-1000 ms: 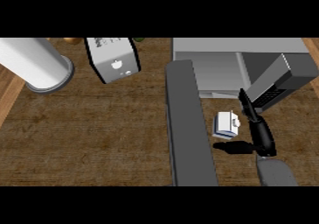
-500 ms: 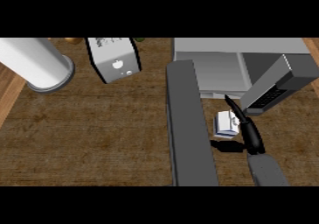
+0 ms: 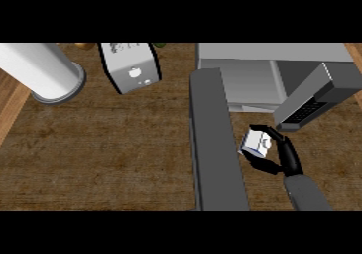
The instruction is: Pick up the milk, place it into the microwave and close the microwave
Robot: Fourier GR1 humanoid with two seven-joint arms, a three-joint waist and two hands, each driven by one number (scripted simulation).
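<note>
You see the brown worktop (image 3: 103, 158) carrying the open microwave (image 3: 246, 74) at the upper right, its door (image 3: 319, 99) swung outward. The right robot hand (image 3: 278, 156) has its fingers curled around the milk carton (image 3: 255, 142), held just below the microwave opening, beside the door's lower edge.

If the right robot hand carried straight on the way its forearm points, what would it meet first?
Probably the open front of the microwave, just beyond the right robot hand, which is curled round the milk; heights are unclear from this view.
</note>
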